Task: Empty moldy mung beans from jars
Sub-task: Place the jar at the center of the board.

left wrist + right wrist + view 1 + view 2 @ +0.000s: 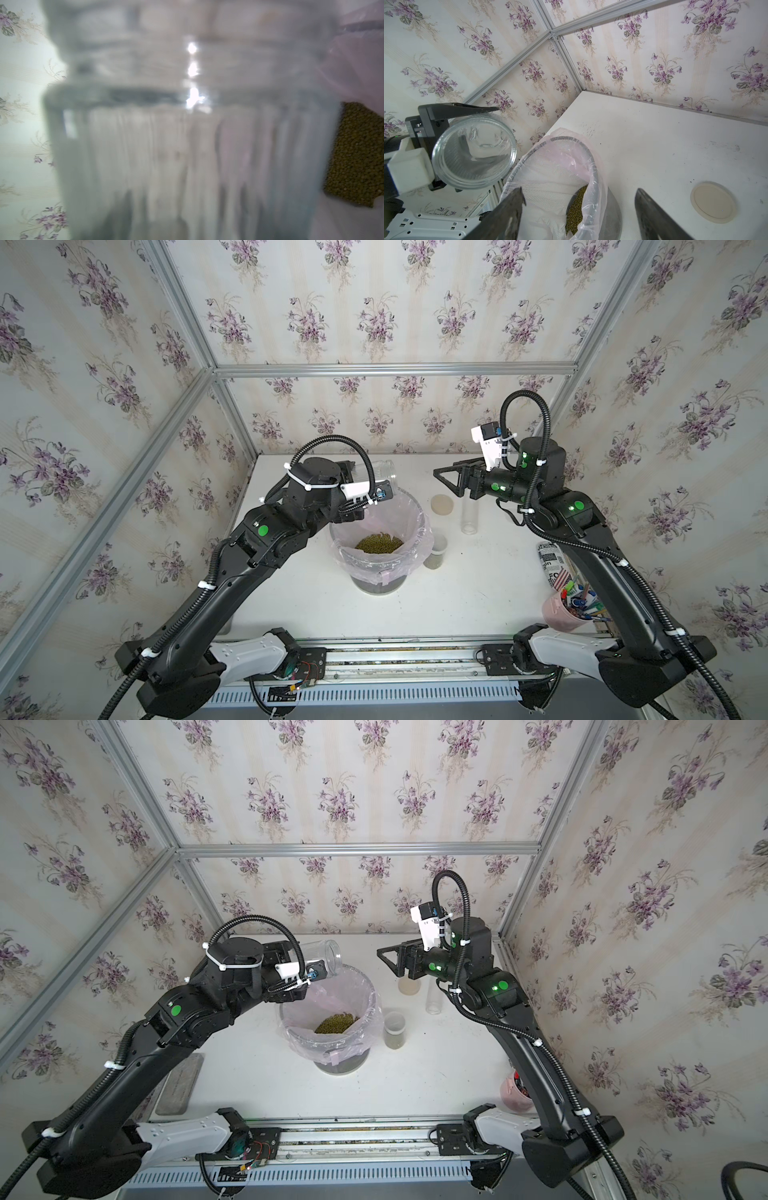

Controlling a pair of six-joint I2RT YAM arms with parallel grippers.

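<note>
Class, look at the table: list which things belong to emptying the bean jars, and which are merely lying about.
Belongs to the job: wide jar, held tipped over the lined bin; mung beans inside that bin; small jar, some beans inside; tall jar; loose lid.

Lying about: printed can; pink cup of pens; grey slab.

I see a mesh bin [377, 585], a pink liner [409, 516] draped over its rim, standing near the middle of the white tabletop [478, 593]. At the near right corner sits a pink cup [557, 612] of pens [579, 599], with a printed can [550, 562] just behind it along the right edge. A grey slab [180, 1085] lies by the left edge. Violet-flowered wallpaper [374, 323] covers the walls.
</note>
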